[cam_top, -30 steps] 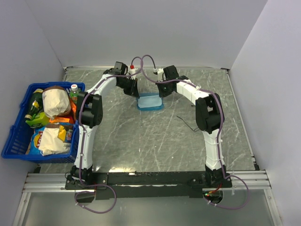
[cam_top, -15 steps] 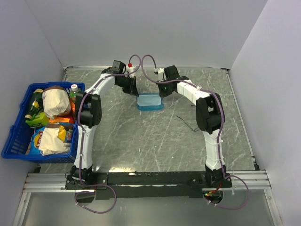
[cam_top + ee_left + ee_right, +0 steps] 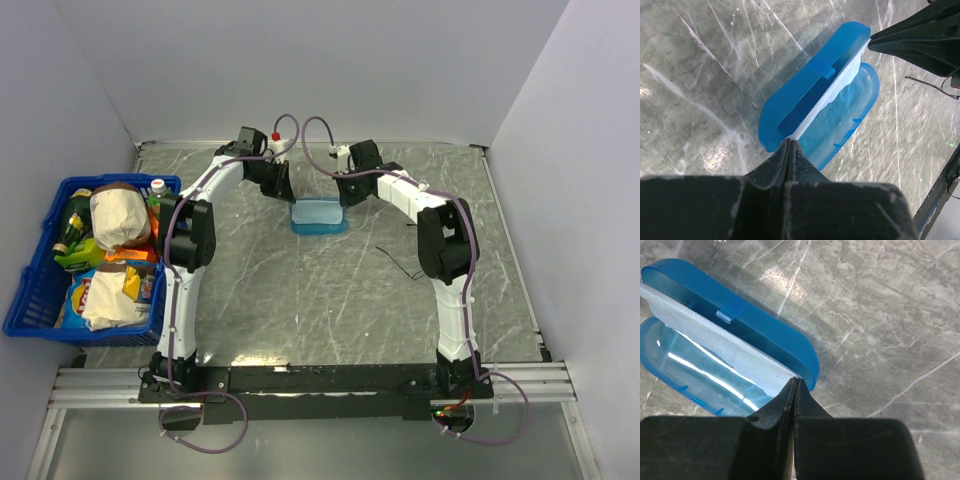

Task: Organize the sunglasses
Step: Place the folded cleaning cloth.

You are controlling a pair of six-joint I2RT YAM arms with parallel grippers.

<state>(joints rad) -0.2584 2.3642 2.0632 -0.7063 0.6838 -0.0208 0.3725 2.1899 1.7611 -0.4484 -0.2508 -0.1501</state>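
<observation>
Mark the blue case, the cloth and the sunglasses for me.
blue case (image 3: 770, 337), right wrist view, darker half beside the clasp.
cloth (image 3: 831, 99), left wrist view, middle of the pale strip.
sunglasses (image 3: 393, 259), top view, thin black frame.

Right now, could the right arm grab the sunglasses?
Probably not yet: the right gripper is shut on the cloth over the blue case. The sunglasses lie unobstructed beside that arm.

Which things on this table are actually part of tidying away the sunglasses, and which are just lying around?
Part of the job:
sunglasses; blue case, open; cloth, pinched at its ends by the left gripper and right gripper.

Just lying about:
basket; the groceries in it.
</observation>
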